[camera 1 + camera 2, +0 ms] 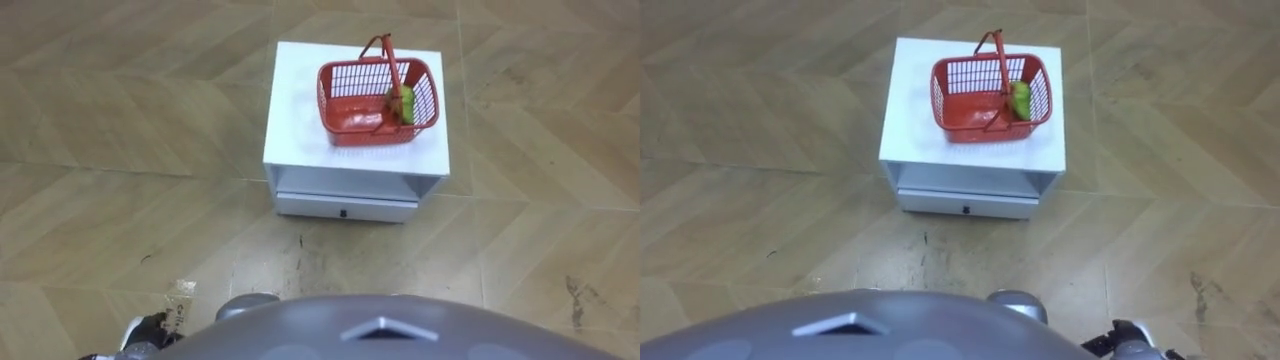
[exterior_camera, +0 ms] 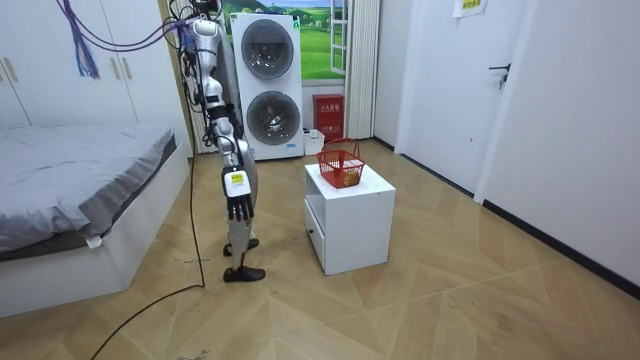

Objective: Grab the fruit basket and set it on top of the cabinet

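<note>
Left eye view: the red basket (image 1: 378, 95) stands on the white cabinet (image 1: 300, 125), its handle up and a green-yellow fruit (image 1: 405, 103) against its right wall. The left hand (image 1: 150, 328) shows at the lower edge; I cannot tell how its fingers stand.

Room view: the robot stands facing the cabinet, a little short of it. Its right hand (image 2: 238, 207) hangs at its side, fingers straight and empty.

Right eye view: the basket sits well apart from both hands.

Torso shell from above: smooth grey dome with a small raised diamond mark at centre. Room view: silver-grey limbs with dark joints, black feet. Dark right robot hand (image 2: 238, 208) with a pale yellowish tag at its back. Black left robot hand (image 1: 150, 328) with a white patch beside it. Purple-blue straps rise from the shoulders. A dark cable trails from the body.
</note>
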Controlling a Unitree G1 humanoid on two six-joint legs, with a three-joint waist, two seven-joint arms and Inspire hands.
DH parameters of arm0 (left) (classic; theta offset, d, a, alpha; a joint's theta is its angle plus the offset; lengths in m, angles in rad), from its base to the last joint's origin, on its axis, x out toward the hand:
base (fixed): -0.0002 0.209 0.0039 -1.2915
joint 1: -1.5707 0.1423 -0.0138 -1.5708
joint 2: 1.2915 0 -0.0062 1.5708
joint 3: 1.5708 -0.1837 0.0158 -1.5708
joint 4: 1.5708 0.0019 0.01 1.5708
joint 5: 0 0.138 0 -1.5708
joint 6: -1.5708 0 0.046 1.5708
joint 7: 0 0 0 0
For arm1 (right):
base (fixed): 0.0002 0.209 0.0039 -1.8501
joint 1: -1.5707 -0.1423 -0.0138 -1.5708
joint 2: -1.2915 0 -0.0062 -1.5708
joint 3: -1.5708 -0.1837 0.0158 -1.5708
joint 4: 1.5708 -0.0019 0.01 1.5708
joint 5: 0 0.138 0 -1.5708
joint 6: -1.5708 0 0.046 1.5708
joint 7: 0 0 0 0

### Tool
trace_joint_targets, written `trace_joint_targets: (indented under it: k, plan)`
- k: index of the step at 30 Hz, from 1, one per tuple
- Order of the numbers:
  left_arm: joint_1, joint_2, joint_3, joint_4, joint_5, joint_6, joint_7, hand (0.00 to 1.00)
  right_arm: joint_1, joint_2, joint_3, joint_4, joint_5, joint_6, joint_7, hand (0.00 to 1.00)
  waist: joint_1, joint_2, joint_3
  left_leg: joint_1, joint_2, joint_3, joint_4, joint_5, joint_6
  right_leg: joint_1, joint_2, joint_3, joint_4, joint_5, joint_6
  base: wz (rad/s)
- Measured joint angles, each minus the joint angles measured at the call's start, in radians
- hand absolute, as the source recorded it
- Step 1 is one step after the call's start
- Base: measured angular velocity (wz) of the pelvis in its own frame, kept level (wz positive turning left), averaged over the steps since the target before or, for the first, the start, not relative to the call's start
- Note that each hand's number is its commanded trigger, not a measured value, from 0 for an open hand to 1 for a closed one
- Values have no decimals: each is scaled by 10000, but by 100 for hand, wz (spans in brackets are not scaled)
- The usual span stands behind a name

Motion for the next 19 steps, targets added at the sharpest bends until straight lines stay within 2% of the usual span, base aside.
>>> trace_joint_targets:
  k: [5,7,11,19]
  plan:
    - [4,-1,-167,0,119,134,-108,0,-118,31,3,133,53,396,529,0,-2,42,-4,60,2,-1,17,-21,4,97,8,22,13,0,0,0]
    - [-6,-39,-217,0,261,175,-184,0,-156,35,54,173,68,421,699,0,-10,54,28,189,2,-1,10,-46,1,168,15,28,9,0,1,0]
    - [-126,-138,-382,160,427,171,-300,0,-242,118,254,231,31,427,1052,0,0,80,29,307,27,-68,128,-193,-10,383,26,16,20,-64,29,3]
    - [-177,-347,-369,177,492,200,-414,0,-414,215,297,221,-31,555,1523,0,44,76,28,322,56,-124,146,-209,-32,364,59,-20,14,-82,21,1]
